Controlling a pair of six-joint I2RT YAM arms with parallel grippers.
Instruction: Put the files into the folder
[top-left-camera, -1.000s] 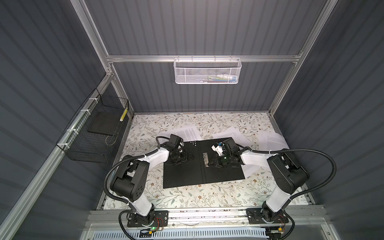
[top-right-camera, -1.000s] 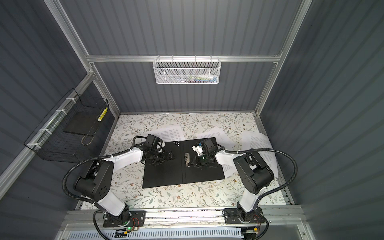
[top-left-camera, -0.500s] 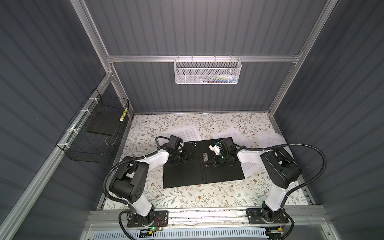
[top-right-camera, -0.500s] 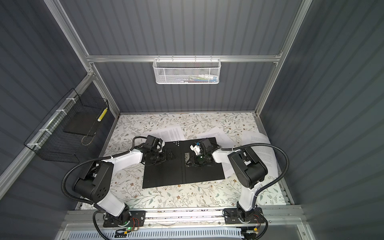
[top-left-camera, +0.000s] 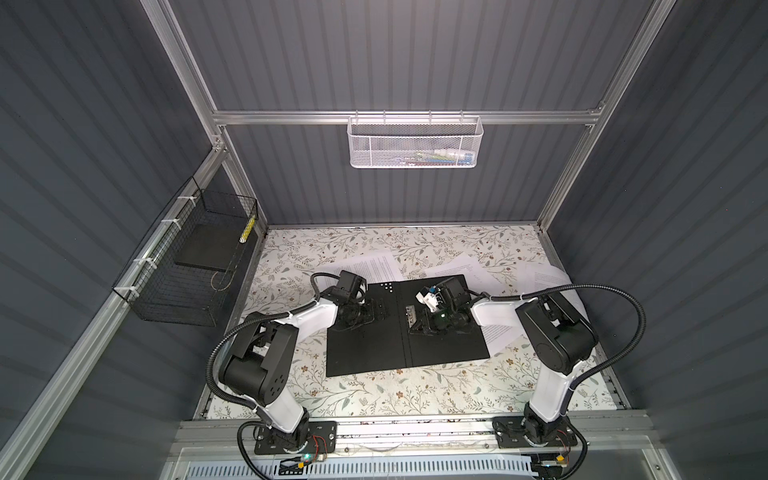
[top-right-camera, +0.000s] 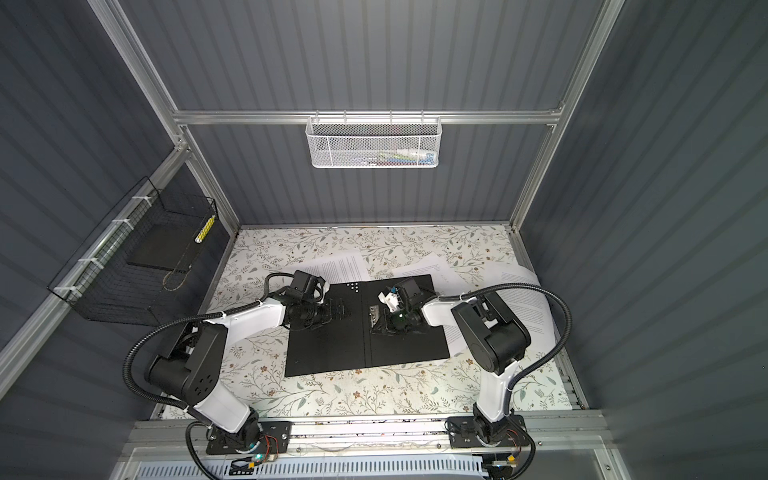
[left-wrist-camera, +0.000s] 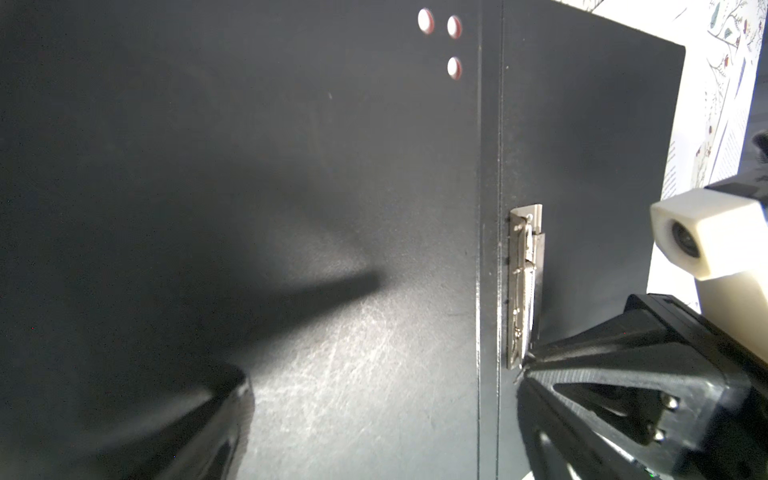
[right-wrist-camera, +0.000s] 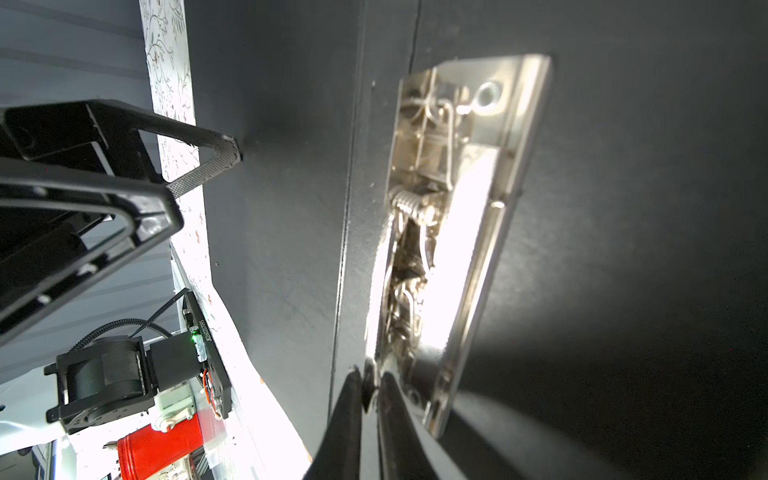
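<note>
The folder (top-left-camera: 365, 353) lies open on the table, black inside up, in both top views (top-right-camera: 332, 353). Its metal clip (top-left-camera: 410, 314) sits beside the spine (right-wrist-camera: 457, 208). My right gripper (right-wrist-camera: 370, 386) is at the clip's near end, jaws almost together on a thin part of the clip. My left gripper (top-left-camera: 380, 313) is open, its fingertips (right-wrist-camera: 226, 151) just above the left cover. The files are loose white printed sheets (top-left-camera: 374, 266) behind the folder, with more to its right (top-left-camera: 540, 278) and one partly under its right cover (top-right-camera: 457, 340).
A white mesh basket (top-left-camera: 415, 145) hangs on the back rail. A black wire basket (top-left-camera: 187, 270) on the left wall holds a dark slab (top-left-camera: 203, 249). The right arm's elbow (top-left-camera: 557, 332) stands over the sheets at the right.
The right gripper's jaws have narrowed at the near end of the clip, and its elbow has shifted slightly left. The left gripper stays open above the left cover.
</note>
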